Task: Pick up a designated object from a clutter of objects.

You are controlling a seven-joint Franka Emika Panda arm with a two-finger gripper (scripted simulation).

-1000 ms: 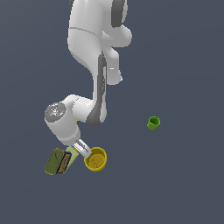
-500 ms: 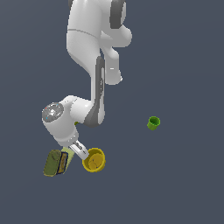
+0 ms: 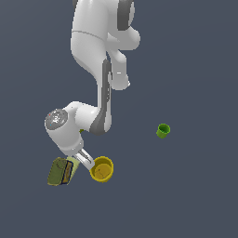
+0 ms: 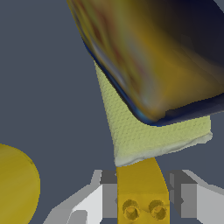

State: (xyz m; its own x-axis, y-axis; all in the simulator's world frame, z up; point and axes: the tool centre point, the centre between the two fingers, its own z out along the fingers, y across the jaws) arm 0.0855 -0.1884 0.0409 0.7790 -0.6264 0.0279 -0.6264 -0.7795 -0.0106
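In the wrist view the golden-orange block (image 4: 142,186), with studs at one end, lies between my gripper's (image 4: 143,205) two fingers (image 4: 103,203), whose pads touch both its sides. The gripper is shut on it, low among the clutter. In the exterior view my gripper (image 3: 83,159) is down between the olive tin (image 3: 57,171) and the yellow cup (image 3: 101,168), and the block is hidden there behind the hand. The cream box (image 4: 153,133) lies just beyond the block, under the tin (image 4: 162,57).
The yellow cup (image 4: 15,183) stands close beside my fingers. The cream box (image 3: 72,166) leans against the olive tin. A small green cup (image 3: 163,130) stands alone towards the exterior view's right. The green pear-shaped thing is mostly hidden behind the arm.
The hand dropped slightly lower towards the clutter between the tin and the yellow cup, then held still. The yellow cup and the tin have shifted slightly.
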